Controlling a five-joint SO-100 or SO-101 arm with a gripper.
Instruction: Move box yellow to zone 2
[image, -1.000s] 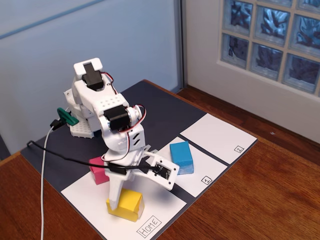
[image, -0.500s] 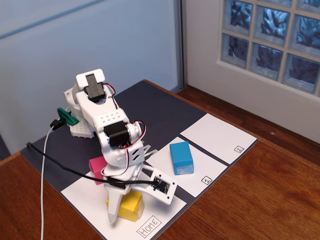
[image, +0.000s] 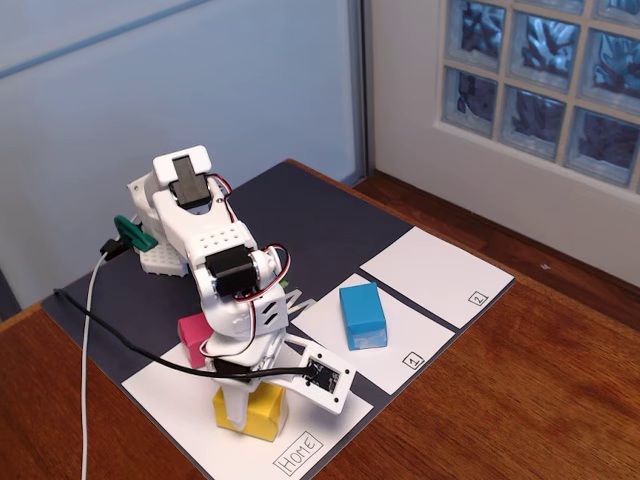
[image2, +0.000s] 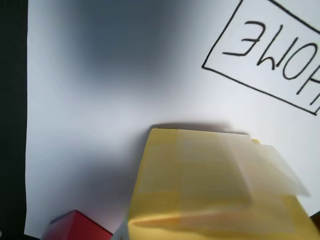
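- I work on a brown wooden tabletop (image: 560, 400) beside a pale blue wall and a glass-block window (image: 540, 80); a dark mat (image: 300, 215) carries the white paper panels.
- My hand (image: 243, 412) is down over the yellow box (image: 262, 412) on the Home panel (image: 170, 400). One white finger (image: 233, 405) shows against the box's left face in the fixed view; the other is hidden behind my wrist, so I cannot tell whether I am clamped on the box or only straddling it.
- In the wrist view the yellow box (image2: 215, 185) fills the lower frame, close and blurred, flat on the white paper, with the hand-drawn "HOME" label (image2: 272, 52) beyond it. It reads to me as still resting on the panel, not lifted.
- Just beside it, toward my base, stands the pink block (image: 195, 335), a red corner of which shows at the bottom of the wrist view (image2: 75, 227). It is close enough that I could nudge it when I rise.
- Further out, the blue block (image: 362, 315) lies on the panel marked 1 (image: 425, 340).
- Zone 2 (image: 430, 270), the farthest panel, has nothing on it.
- My judgement: I am only at the pick-up. The lift, the carry past the blue block and the set-down on zone 2 are all left.
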